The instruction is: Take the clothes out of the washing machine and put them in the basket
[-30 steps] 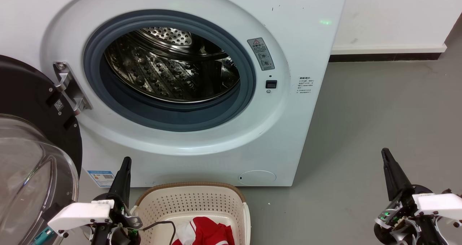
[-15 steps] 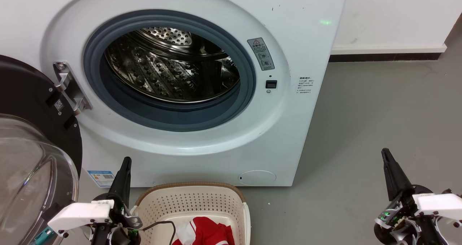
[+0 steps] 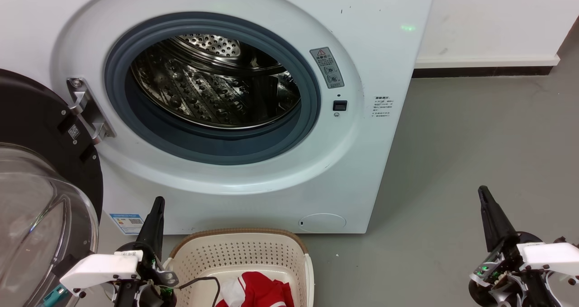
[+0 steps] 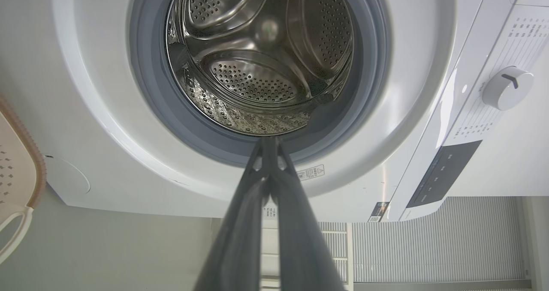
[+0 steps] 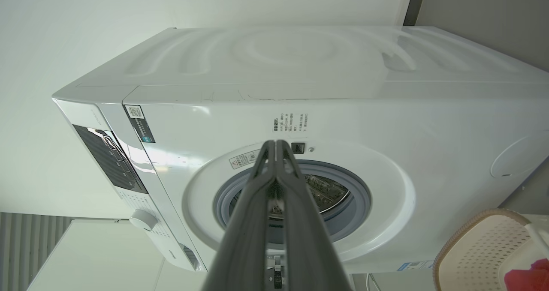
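The white washing machine (image 3: 384, 63) stands open, and I see bare perforated steel in its drum (image 3: 212, 81), also in the left wrist view (image 4: 257, 68). Red clothes (image 3: 258, 291) with white panels lie in the cream basket (image 3: 239, 252) on the floor in front of it; a red corner of the clothes (image 5: 529, 276) shows in the basket (image 5: 480, 244) in the right wrist view. My left gripper (image 3: 157, 204) is shut and empty, just left of the basket. My right gripper (image 3: 483, 191) is shut and empty, over the floor to the right of the machine.
The glass-domed door (image 3: 40, 216) hangs open at the left, close to my left arm. Grey floor (image 3: 475, 130) stretches right of the machine to a white wall with a dark skirting (image 3: 484, 69). The control dial (image 4: 508, 87) shows in the left wrist view.
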Robot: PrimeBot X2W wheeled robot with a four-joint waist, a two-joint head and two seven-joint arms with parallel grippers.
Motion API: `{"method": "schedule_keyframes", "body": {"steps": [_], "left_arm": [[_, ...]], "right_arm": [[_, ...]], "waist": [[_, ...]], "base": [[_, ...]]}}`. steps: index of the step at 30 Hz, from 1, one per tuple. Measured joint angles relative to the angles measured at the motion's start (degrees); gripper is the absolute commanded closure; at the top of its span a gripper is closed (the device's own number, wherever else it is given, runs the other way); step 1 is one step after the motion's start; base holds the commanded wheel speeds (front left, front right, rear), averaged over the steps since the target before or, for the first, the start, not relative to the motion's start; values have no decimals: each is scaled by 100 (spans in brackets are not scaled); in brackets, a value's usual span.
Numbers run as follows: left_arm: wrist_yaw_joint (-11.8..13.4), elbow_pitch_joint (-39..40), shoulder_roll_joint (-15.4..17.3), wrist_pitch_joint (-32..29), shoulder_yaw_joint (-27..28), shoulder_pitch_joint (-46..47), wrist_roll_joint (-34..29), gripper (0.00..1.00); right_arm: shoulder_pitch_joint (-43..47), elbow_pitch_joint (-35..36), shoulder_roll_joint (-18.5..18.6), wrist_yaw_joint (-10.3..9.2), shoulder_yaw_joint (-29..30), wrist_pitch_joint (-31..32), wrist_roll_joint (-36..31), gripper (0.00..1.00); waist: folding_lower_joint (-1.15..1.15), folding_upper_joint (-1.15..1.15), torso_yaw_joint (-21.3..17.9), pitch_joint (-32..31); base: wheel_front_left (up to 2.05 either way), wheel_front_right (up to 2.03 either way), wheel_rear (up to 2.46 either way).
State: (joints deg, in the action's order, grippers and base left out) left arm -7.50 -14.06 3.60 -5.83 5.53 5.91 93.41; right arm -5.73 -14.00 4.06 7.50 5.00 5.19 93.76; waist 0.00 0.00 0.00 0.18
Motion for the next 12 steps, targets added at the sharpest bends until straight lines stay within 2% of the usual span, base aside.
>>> {"method": "schedule_keyframes", "body": {"steps": [12], "left_arm": [[0, 0, -8, -7, 15, 1, -15, 100]], "right_arm": [[-2, -1, -15, 0, 20, 36, -7, 100]], "waist": [[0, 0, 0, 0]], "base": [[0, 0, 0]]}}
